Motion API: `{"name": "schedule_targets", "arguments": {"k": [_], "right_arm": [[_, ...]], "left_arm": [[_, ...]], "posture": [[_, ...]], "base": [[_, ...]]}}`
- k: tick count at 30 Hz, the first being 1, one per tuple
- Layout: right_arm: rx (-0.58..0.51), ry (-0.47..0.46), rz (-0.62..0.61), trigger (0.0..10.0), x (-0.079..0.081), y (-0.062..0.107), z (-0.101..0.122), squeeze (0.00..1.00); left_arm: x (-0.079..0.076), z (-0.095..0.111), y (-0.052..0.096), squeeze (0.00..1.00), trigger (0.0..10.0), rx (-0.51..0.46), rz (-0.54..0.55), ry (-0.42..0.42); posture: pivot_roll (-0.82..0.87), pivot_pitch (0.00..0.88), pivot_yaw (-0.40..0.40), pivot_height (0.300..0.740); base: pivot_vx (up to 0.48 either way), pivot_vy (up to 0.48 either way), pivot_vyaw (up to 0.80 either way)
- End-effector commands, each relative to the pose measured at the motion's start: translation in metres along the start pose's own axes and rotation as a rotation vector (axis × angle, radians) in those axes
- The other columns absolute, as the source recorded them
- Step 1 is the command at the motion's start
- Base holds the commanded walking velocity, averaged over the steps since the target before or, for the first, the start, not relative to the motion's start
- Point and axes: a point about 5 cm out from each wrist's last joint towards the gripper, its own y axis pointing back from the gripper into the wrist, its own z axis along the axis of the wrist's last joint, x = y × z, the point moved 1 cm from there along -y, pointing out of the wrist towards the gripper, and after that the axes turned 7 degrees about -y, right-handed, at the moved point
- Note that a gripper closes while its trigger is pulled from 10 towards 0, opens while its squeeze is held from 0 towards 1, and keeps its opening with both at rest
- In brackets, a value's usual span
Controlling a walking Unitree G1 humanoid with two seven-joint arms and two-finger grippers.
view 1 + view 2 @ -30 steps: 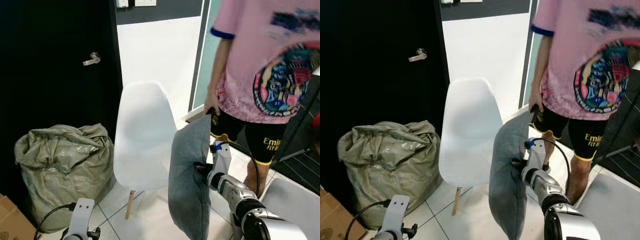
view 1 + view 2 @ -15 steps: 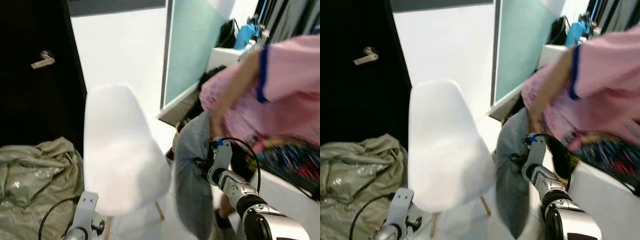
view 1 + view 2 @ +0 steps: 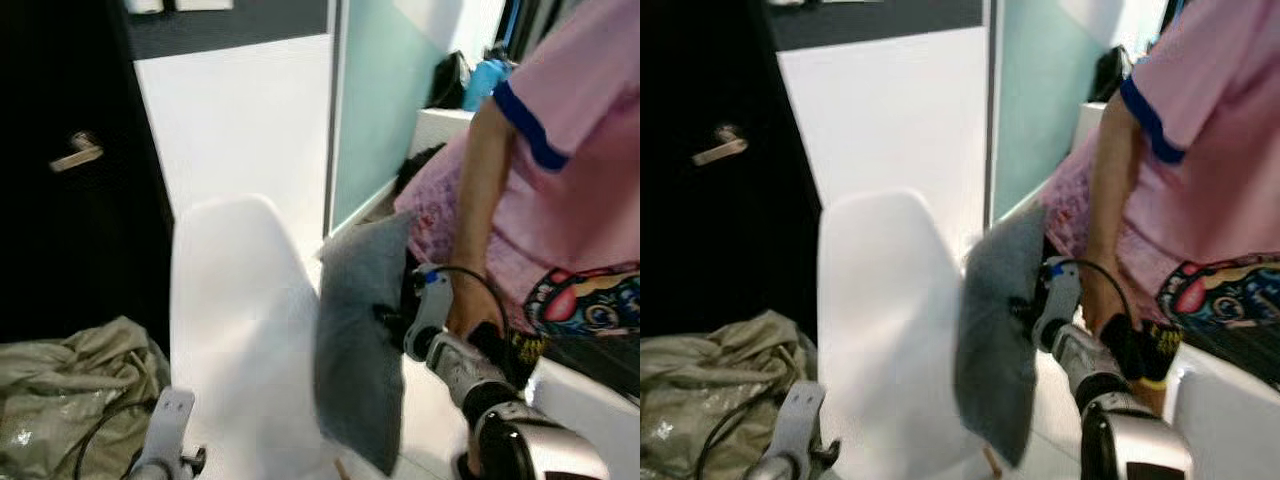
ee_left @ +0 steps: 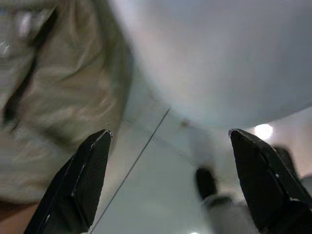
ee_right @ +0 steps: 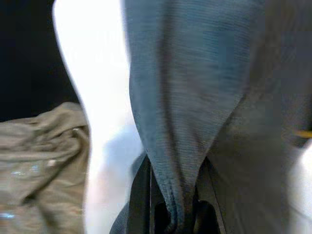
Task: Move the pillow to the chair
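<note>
A grey pillow [image 3: 357, 340] hangs upright in the air, its edge pinched by my right gripper [image 3: 390, 322], which is shut on it. In the right wrist view the pillow's seam [image 5: 175, 146] runs down between the two black fingers [image 5: 141, 195]. The white plastic chair [image 3: 240, 340] stands just left of the pillow, its seat close below it. My left gripper [image 4: 168, 180] is held low beside the chair, open with nothing between its fingers, over the tiled floor by the chair's seat.
A person in a pink shirt [image 3: 560, 180] stands close on the right, one arm down beside my right forearm. An olive sack [image 3: 70, 390] lies on the floor left of the chair. A black door [image 3: 70, 170] and white wall are behind.
The view has shifted and the chair is nearer. The pillow, held by my right gripper, has moved left up against the chair. The person has straightened up.
</note>
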Motion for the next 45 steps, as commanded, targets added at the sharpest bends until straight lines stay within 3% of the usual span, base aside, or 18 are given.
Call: {"name": "schedule_targets", "arguments": {"k": [1, 14, 18, 29, 32, 35, 37, 45], "right_arm": [[-0.075, 0.046, 0.038, 10.0, 0.006, -0.002, 0.025, 0.00], [-0.056, 0.114, 0.105, 10.0, 0.023, -0.010, 0.024, 0.00], [-0.056, 0.150, 0.141, 10.0, 0.029, -0.012, 0.022, 0.00], [-0.021, 0.231, 0.132, 10.0, 0.033, -0.014, 0.018, 0.00], [0.005, 0.301, 0.066, 10.0, 0.028, -0.014, 0.014, 0.00], [0.071, 0.569, 0.024, 10.0, 0.030, -0.016, 0.007, 0.00], [0.071, 0.569, 0.024, 10.0, 0.030, -0.016, 0.007, 0.00], [0.118, 0.848, -0.067, 10.0, 0.029, -0.019, 0.012, 0.00]], "left_arm": [[-0.001, 0.009, -0.002, 0.00, 10.0, -0.020, -0.001, -0.010], [-0.001, 0.009, -0.002, 0.00, 10.0, -0.019, -0.003, 0.028], [-0.003, 0.007, -0.002, 0.00, 10.0, -0.007, -0.010, 0.023], [-0.006, 0.008, -0.002, 0.00, 10.0, -0.012, -0.013, 0.036], [-0.007, 0.008, -0.002, 0.00, 10.0, -0.012, -0.015, 0.033], [-0.007, 0.008, -0.002, 0.00, 10.0, -0.013, -0.016, 0.029], [-0.007, 0.008, -0.002, 0.00, 10.0, -0.013, -0.016, 0.029], [-0.007, 0.009, -0.002, 0.00, 10.0, -0.014, -0.012, 0.024]], "posture": [[-0.12, 0.000, -0.039, 0.740], [-0.12, 0.000, -0.038, 0.740], [-0.12, 0.000, -0.037, 0.740], [-0.12, 0.000, -0.044, 0.740], [-0.12, 0.003, -0.046, 0.740], [-0.12, 0.000, -0.046, 0.740], [-0.12, 0.000, -0.046, 0.740], [-0.12, 0.000, -0.048, 0.740]], "base": [[0.000, 0.000, 0.00], [0.000, 0.000, 0.00], [0.000, -0.469, 0.00], [0.000, -0.086, 0.78], [0.000, 0.000, 0.00], [0.000, 0.000, 0.00], [0.000, 0.000, 0.00], [0.000, 0.000, 0.00]]}}
